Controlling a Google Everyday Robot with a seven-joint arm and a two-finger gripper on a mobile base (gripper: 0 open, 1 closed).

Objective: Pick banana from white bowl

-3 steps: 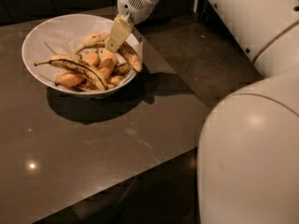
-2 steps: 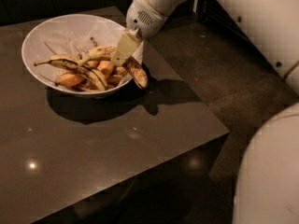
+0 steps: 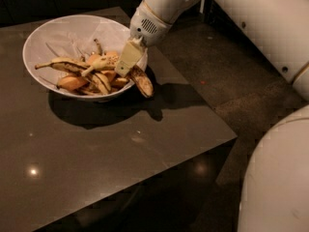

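Observation:
The white bowl (image 3: 53,30) stands at the back left of the dark table. My gripper (image 3: 128,61) reaches down over the bowl's right rim and is shut on the banana (image 3: 142,81). The banana is speckled. Its brown-blotched end hangs out over the rim, just above the table. A slimmer banana with black streaks (image 3: 62,64) and orange fruit chunks (image 3: 71,83) lie inside the bowl, left of the gripper. The banana's middle is hidden behind the cream finger.
The dark glossy table (image 3: 120,153) ends at its right edge near the bowl, with a brown floor (image 3: 231,76) beyond. My white arm (image 3: 251,18) crosses the top right. My white body (image 3: 280,178) fills the lower right corner.
The gripper has moved a little right and down at the bowl's right rim. The banana has come with it, from inside the bowl to hanging over the rim.

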